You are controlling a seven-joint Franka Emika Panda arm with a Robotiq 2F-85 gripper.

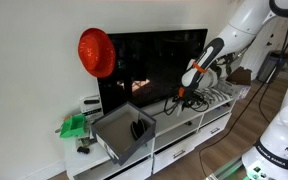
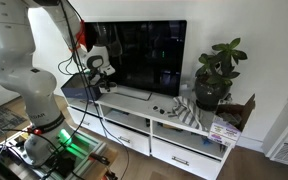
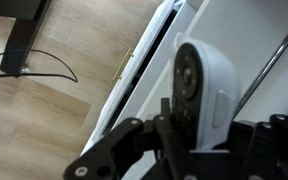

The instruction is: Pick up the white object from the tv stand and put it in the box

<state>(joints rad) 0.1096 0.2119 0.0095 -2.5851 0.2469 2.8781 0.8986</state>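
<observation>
My gripper (image 3: 199, 138) is shut on the white object (image 3: 212, 80), a rounded white body with a dark round face, held upright between the fingers. In both exterior views the gripper (image 1: 188, 90) (image 2: 98, 72) hangs in the air in front of the black TV, above the long white tv stand (image 1: 199, 125) (image 2: 174, 125). The dark grey open-topped box (image 1: 124, 135) sits on the stand's end, apart from the gripper. In the wrist view the stand's white top (image 3: 239, 25) lies under the held object.
A black TV (image 1: 149, 70) stands on the stand, with a red round thing (image 1: 96, 50) at its corner. A small green item (image 1: 72, 126) lies beside the box. A potted plant (image 2: 216, 75) and striped cloth sit at the other end. Cables run over the wood floor (image 3: 34, 110).
</observation>
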